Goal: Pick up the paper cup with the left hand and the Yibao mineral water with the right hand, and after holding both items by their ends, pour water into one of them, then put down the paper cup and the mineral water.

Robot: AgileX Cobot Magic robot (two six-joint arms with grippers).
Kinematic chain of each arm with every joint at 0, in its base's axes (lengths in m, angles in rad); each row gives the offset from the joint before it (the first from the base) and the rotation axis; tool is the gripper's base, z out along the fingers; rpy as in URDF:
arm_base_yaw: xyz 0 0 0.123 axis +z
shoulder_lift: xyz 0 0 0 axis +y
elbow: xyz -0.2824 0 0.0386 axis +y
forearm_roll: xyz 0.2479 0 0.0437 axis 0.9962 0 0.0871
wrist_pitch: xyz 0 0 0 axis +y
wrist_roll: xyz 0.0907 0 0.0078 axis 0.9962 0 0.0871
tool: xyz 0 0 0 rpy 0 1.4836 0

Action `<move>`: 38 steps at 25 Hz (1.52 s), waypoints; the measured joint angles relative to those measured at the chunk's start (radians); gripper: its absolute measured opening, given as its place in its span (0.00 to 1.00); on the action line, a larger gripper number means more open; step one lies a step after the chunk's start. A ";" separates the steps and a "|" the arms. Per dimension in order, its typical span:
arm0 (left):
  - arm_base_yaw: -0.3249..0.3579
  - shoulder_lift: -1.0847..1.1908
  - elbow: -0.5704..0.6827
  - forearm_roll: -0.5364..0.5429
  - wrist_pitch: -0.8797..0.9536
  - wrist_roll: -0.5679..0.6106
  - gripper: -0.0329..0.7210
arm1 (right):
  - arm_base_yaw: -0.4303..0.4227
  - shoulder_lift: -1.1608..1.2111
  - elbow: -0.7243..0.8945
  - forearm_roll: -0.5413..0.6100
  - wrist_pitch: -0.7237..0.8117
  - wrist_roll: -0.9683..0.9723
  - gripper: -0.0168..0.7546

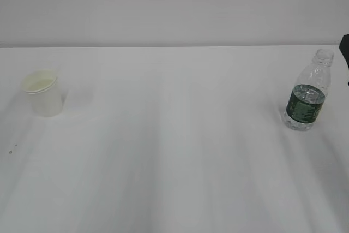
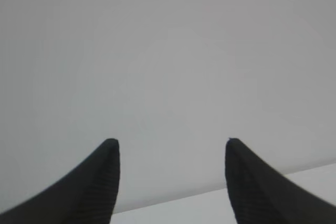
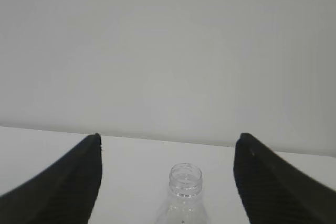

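Note:
The paper cup (image 1: 41, 92) stands upright on the left of the white table, small, white and cream inside. On the right stands the Yibao mineral water (image 1: 308, 94), a clear uncapped bottle with a dark green label. In the right wrist view its open neck (image 3: 185, 179) sits low between the spread black fingers of my right gripper (image 3: 169, 137), which is open and holds nothing. My left gripper (image 2: 171, 142) is open too, facing the bare wall with a strip of table below; the cup does not show there. Neither gripper touches anything.
The white table (image 1: 174, 151) runs wide between cup and bottle, with a plain pale wall (image 1: 174, 4) behind it. A black piece of the right arm (image 1: 344, 47) pokes in at the right edge, just right of the bottle's neck.

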 joint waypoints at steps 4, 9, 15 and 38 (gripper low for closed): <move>0.000 -0.029 0.002 0.000 0.027 0.000 0.65 | 0.000 -0.036 0.000 -0.002 0.020 0.000 0.79; 0.000 -0.043 0.004 0.000 0.028 0.000 0.65 | 0.000 -0.072 0.000 -0.002 0.057 0.000 0.79; 0.000 -0.069 0.004 0.000 0.045 0.000 0.65 | 0.000 -0.140 0.004 -0.004 0.113 0.000 0.79; 0.000 -0.187 0.004 -0.051 0.211 0.000 0.65 | 0.000 -0.427 -0.032 -0.045 0.497 0.014 0.79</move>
